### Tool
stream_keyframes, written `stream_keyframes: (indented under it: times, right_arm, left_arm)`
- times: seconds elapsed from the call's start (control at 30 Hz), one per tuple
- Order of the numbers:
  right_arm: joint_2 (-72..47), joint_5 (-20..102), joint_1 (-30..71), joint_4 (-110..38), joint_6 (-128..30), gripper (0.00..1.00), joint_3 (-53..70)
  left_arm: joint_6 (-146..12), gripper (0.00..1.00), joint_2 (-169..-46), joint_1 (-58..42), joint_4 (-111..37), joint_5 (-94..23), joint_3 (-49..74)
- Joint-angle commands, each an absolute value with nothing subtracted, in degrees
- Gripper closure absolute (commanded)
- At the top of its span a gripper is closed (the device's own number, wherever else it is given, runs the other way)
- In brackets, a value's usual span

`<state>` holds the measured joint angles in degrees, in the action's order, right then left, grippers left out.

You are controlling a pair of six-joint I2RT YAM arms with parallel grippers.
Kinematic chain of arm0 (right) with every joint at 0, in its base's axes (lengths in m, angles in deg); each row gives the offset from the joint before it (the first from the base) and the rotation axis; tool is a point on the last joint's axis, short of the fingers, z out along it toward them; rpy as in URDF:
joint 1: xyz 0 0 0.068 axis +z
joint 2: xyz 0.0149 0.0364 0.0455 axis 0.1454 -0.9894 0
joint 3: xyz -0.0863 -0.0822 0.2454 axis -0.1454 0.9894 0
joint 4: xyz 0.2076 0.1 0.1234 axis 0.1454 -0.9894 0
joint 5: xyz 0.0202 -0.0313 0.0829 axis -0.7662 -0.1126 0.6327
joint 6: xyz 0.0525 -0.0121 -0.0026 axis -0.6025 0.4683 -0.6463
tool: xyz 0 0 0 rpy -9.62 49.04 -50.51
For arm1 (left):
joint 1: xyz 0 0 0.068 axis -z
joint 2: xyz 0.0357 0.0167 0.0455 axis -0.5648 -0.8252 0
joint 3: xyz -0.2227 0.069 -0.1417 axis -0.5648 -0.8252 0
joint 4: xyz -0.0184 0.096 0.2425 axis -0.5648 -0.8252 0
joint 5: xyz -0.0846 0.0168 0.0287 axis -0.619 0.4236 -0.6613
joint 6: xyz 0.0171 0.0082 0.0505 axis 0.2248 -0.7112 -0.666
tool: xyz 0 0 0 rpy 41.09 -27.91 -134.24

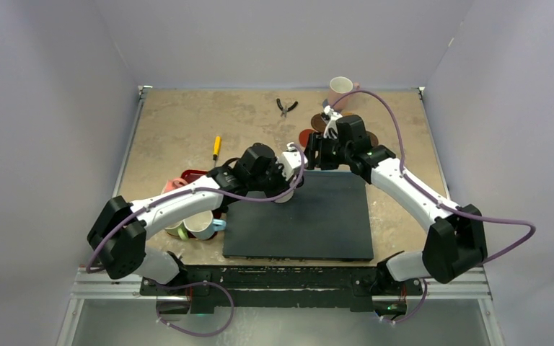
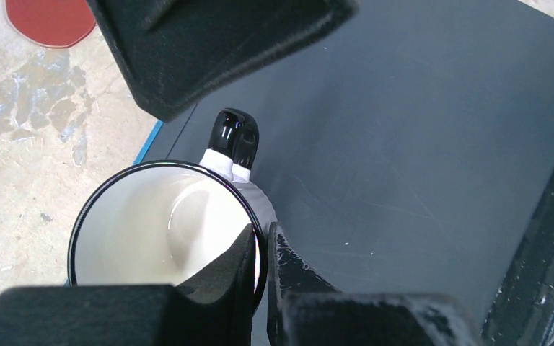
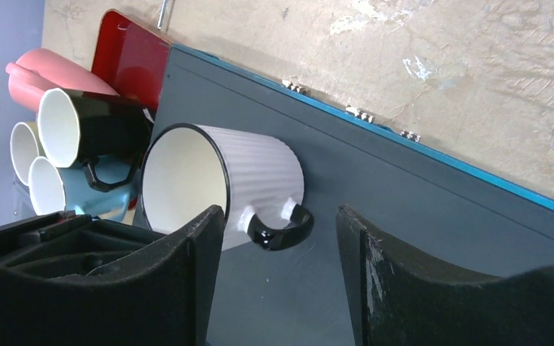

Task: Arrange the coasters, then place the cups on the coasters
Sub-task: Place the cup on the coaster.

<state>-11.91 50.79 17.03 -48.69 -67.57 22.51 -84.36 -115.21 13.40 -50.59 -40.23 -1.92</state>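
1. The white mug point(image 3: 238, 176) is at the far part of the black mat point(image 2: 418, 130), a little left of its middle. I can't tell if it's resting on the mat or just off it.
2. The left end effector point(image 2: 265, 252) is pinched on the mug's rim, one finger inside and one outside. The right end effector point(image 3: 280, 220) is open, with its jaws either side of the black handle point(image 3: 281, 229) and not touching it as far as I can see.
3. Handling guess: it looks like glazed ceramic, so it's rigid, has a bit of weight, is slick, and chips if it gets knocked. The ribbed wall should give more bite than the glossy handle. A rim pinch works, but the mug could swing on it. Grabbing the curved handle risks it pivoting, so I'd squeeze it square across the loop.
4. Cups: I count six.
   - The white one, which is held.
   - A pink cup point(image 1: 341, 86) alone at the far edge of the worktop.
   - Four bunched by the red tray point(image 3: 133, 65) near the left edge: a black mug point(image 3: 97, 119), a light blue mug point(image 3: 68, 193), a salmon mug point(image 3: 50, 72), and a fourth cup point(image 3: 23, 155) whose outside is hidden.
5. Coasters point(image 1: 318, 122): they're clustered past the mat's far edge, partly under the right arm. I can pick out a red coaster point(image 2: 47, 21) and a couple of brown ones, but no full count is possible. None are on the mat yet.
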Motion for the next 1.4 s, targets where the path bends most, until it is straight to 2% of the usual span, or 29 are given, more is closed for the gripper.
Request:
stream_keyframes:
  times: [0.0, 0.37, 0.93, 1.1, 1.37]
  right_arm:
    - [-9.0, 48.1, 18.4, -50.6, -69.0, 0.39, 20.9]
    - [-9.6, 47.7, 22.8, -49.1, -76.3, 0.45, 25.3]
    - [-11.9, 44.4, 26.3, -38.3, -84.0, 0.58, 30.6]
    - [-10.3, 44.4, 26.5, -35.4, -85.6, 0.56, 31.7]
    - [-15.4, 42.9, 27.8, -37.1, -84.5, 0.56, 30.6]
  left_arm:
    - [-84.7, 1.0, -115.6, 15.0, -45.2, -34.9, -0.1]
    - [-82.1, 1.0, -115.9, 16.6, -42.9, -27.7, -1.3]
    - [-80.5, 1.0, -117.5, 17.9, -42.4, -29.2, -1.4]
    - [-80.2, 1.0, -118.1, 18.1, -42.7, -29.2, -1.0]
    - [-79.9, 1.0, -118.3, 18.2, -42.6, -29.2, -1.1]
